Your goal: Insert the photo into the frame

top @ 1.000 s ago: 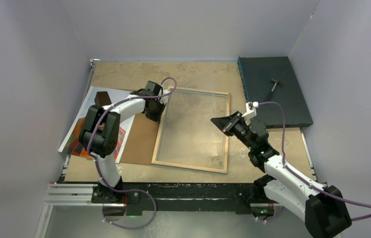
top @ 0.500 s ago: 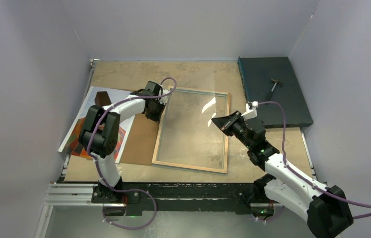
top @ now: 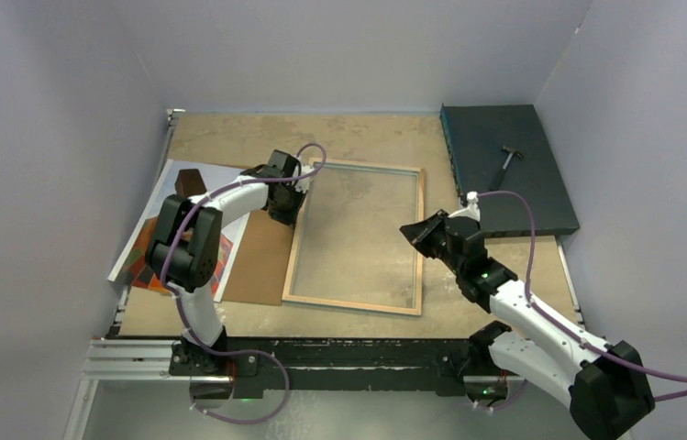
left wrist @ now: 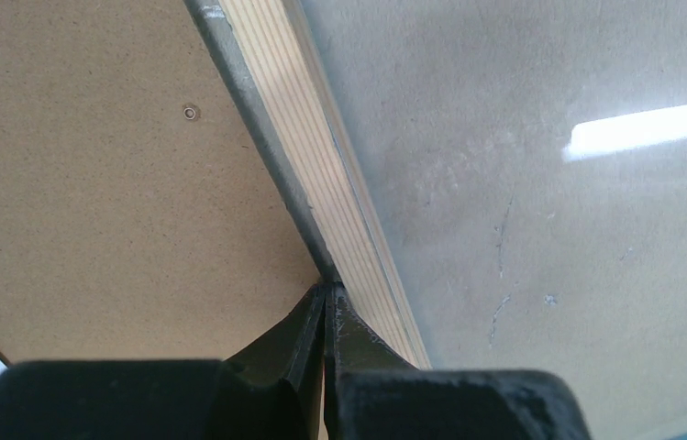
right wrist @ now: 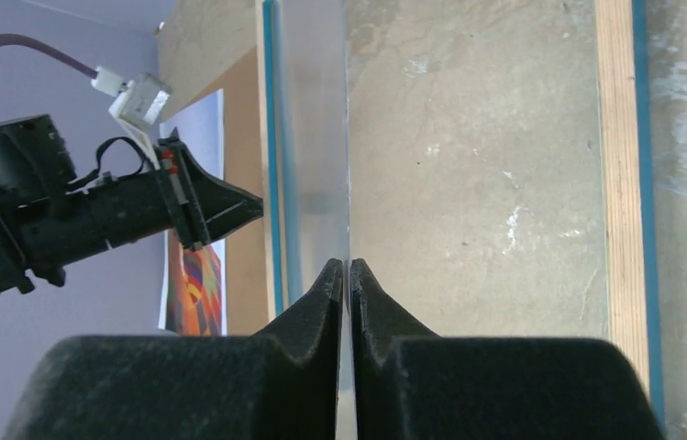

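Note:
The frame (top: 355, 304) lies wood side up in the middle of the table; its rail shows in the left wrist view (left wrist: 293, 137) and in the right wrist view (right wrist: 619, 183). My right gripper (top: 408, 229) is shut on the right edge of a clear glass pane (right wrist: 347, 165), held low over the frame. My left gripper (top: 289, 216) is shut, its tips (left wrist: 326, 291) touching the frame's left outer edge. The photo (top: 142, 266) lies balloon side up at the far left, partly under the left arm, and shows in the right wrist view (right wrist: 200, 289).
A brown backing board (top: 261, 261) lies between the photo and the frame, seen too in the left wrist view (left wrist: 92, 183). A dark teal slab (top: 523, 197) with a small hammer (top: 510, 158) sits at the back right. Walls close in on three sides.
My right gripper has moved down and toward the near right, lowering the glass pane toward the frame; the glare on the glass is gone. The left arm has not moved.

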